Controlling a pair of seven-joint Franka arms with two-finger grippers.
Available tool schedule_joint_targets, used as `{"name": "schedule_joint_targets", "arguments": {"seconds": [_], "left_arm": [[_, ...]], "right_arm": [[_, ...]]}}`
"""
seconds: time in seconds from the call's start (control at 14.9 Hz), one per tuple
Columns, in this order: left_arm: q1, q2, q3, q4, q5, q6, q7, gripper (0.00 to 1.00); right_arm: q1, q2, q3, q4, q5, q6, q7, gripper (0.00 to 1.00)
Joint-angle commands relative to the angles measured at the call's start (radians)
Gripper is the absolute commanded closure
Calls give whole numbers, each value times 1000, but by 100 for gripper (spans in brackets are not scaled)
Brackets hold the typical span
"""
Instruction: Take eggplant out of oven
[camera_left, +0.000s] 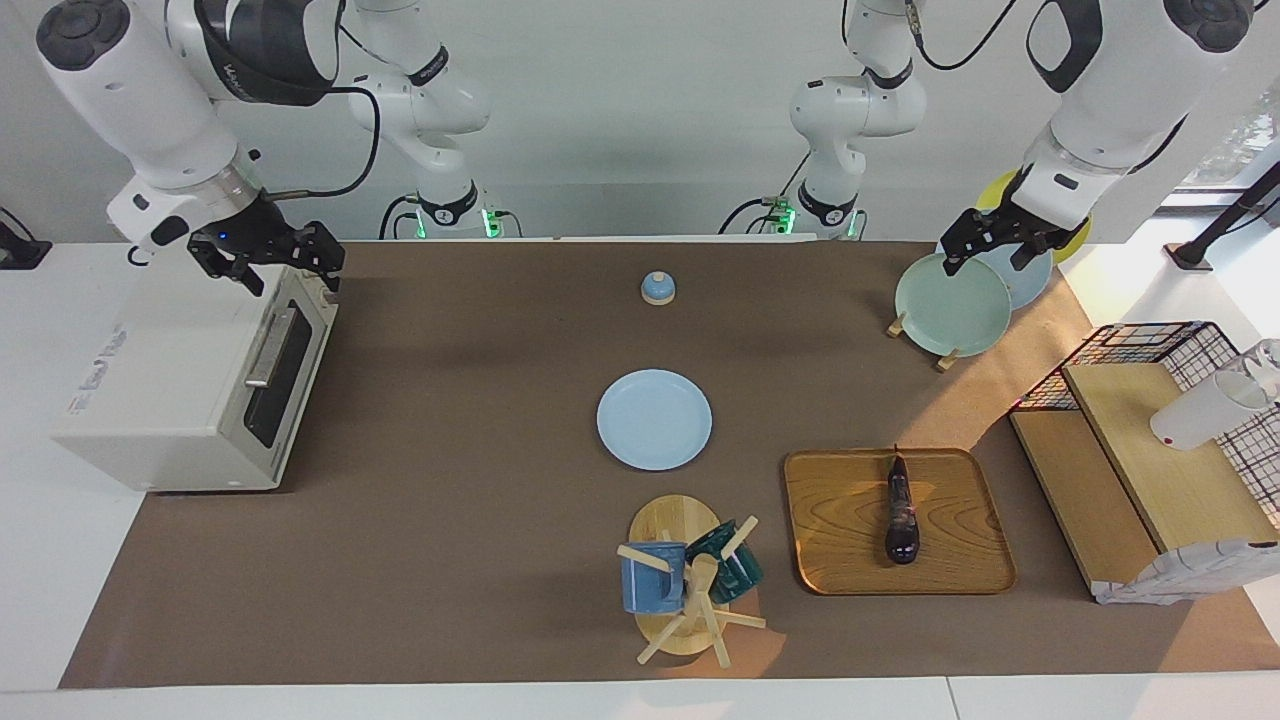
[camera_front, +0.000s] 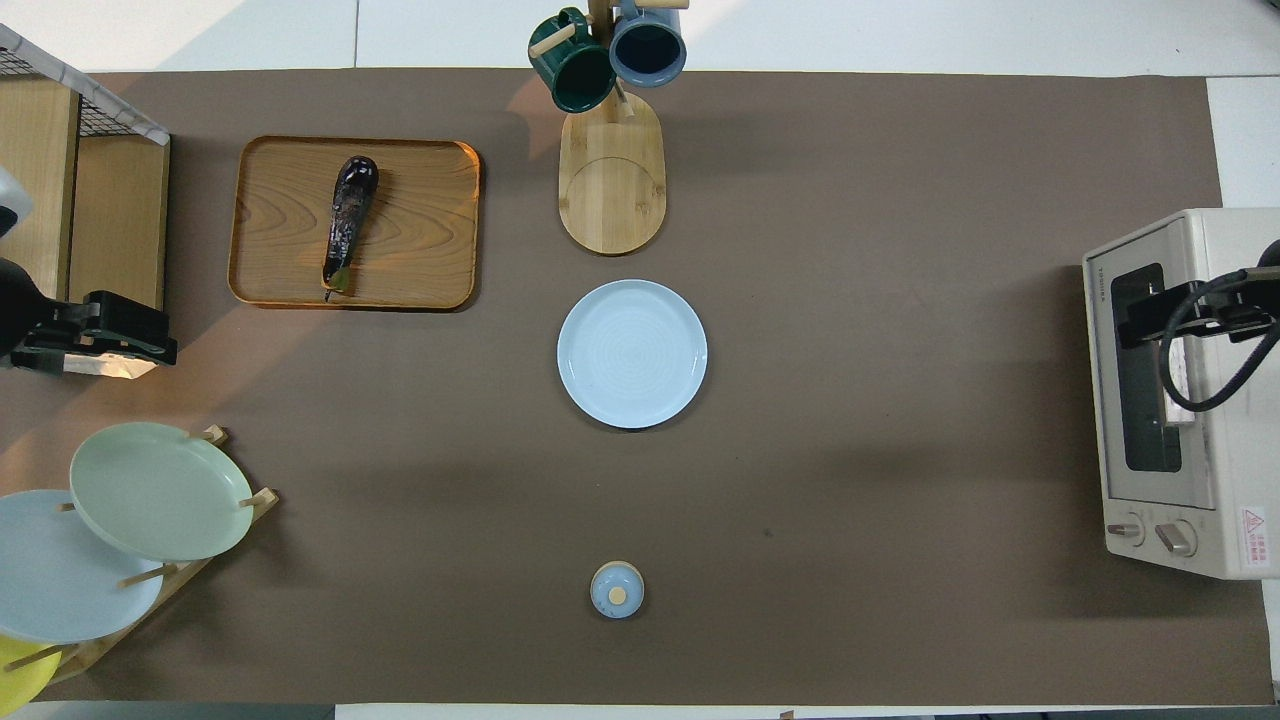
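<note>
With the eggplant (camera_left: 900, 510) already lying on the wooden tray (camera_left: 840, 560) at lower right, the oven (camera_left: 190, 390) at left stood closed, the right gripper (camera_left: 268, 258) hung spread above it, and the left gripper (camera_left: 992, 240) hung over the plate rack (camera_left: 945, 358), its fingers spread.

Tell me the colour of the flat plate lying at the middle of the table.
Pale blue. The plate shows it best in the overhead view.
</note>
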Motion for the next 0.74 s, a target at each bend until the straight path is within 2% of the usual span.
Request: {"name": "schedule_joint_targets", "arguments": {"seconds": [0.0, 0.2, 0.67], "left_arm": [[1, -40, 0, -43, 11, 30, -10, 0], [5, -24, -2, 18, -16, 10, -7, 0], [7, -20, -8, 10, -18, 15, -4, 0]], "right_arm": [[1, -7, 2, -2, 1, 6, 14, 0], [1, -18, 8, -14, 1, 0, 11, 0], [-3, -18, 7, -14, 1, 0, 11, 0]]}}
